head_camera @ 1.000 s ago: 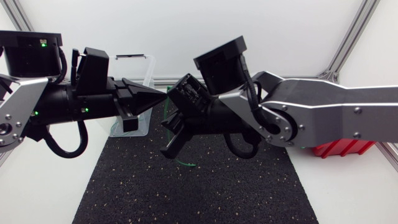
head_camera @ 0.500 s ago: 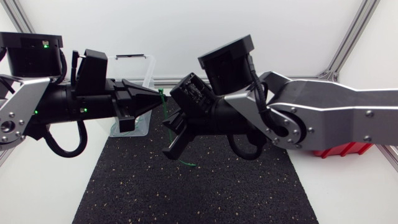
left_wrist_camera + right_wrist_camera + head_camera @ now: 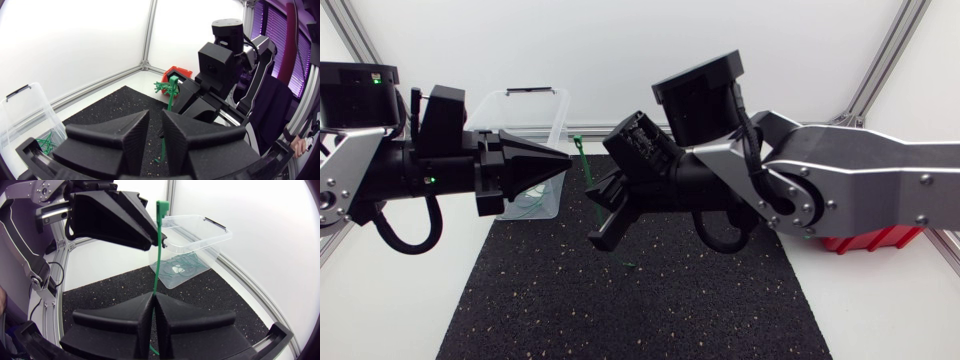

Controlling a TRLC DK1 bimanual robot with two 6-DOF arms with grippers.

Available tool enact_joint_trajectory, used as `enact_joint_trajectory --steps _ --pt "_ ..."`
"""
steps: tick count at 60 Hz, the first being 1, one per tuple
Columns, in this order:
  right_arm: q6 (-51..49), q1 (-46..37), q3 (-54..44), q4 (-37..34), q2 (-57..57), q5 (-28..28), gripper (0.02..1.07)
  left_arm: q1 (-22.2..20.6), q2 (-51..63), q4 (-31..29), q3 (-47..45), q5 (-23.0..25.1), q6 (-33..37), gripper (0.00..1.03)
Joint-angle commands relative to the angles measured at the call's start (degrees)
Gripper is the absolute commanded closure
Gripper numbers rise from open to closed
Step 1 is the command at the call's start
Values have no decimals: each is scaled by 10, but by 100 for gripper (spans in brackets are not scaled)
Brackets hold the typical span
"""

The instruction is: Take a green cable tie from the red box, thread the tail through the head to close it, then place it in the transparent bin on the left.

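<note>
Your right fingers are pressed together on the green cable tie. They hold it low down, so it stands straight up out of them. Its little square head is at the top, just beside the tips of your left fingers. Those left fingers are a little bit apart and hold nothing. The tie is ahead of them, not between them.

The tie is not a loop yet. Its tail pokes out under your right fingers, above the black mat on the desk.

Here is what could go wrong, I think. The tie is thin and bendy. If your left fingers bump it from the side, it may bend away and you will shut on air. If your right fingers let go too soon, the tie may drop on the mat. Your two arms are very near each other, so a fast move may knock them together.

The transparent bin waits behind your left arm with some green ties in it. The red box is under your right arm.
</note>
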Motion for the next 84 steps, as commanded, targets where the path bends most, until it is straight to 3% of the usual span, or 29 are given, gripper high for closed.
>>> enact_joint_trajectory --steps 1,11,45,64,76,84 --pt "10 -6 -16 3 -5 -6 97 1 -13 14 -29 21 19 72" --pt "10 -12 -15 3 -1 -19 97 0 -15 32 -38 49 33 66" --pt "13 -13 -11 -1 2 -35 97 0 26 115 -24 56 24 66" --pt "14 -16 -7 0 11 -46 97 0 33 128 -26 78 24 67" --pt "16 -16 -7 0 13 -48 97 -1 32 135 -24 78 20 77" --pt "17 -13 -6 0 14 -48 97 -2 34 136 -21 78 19 78"
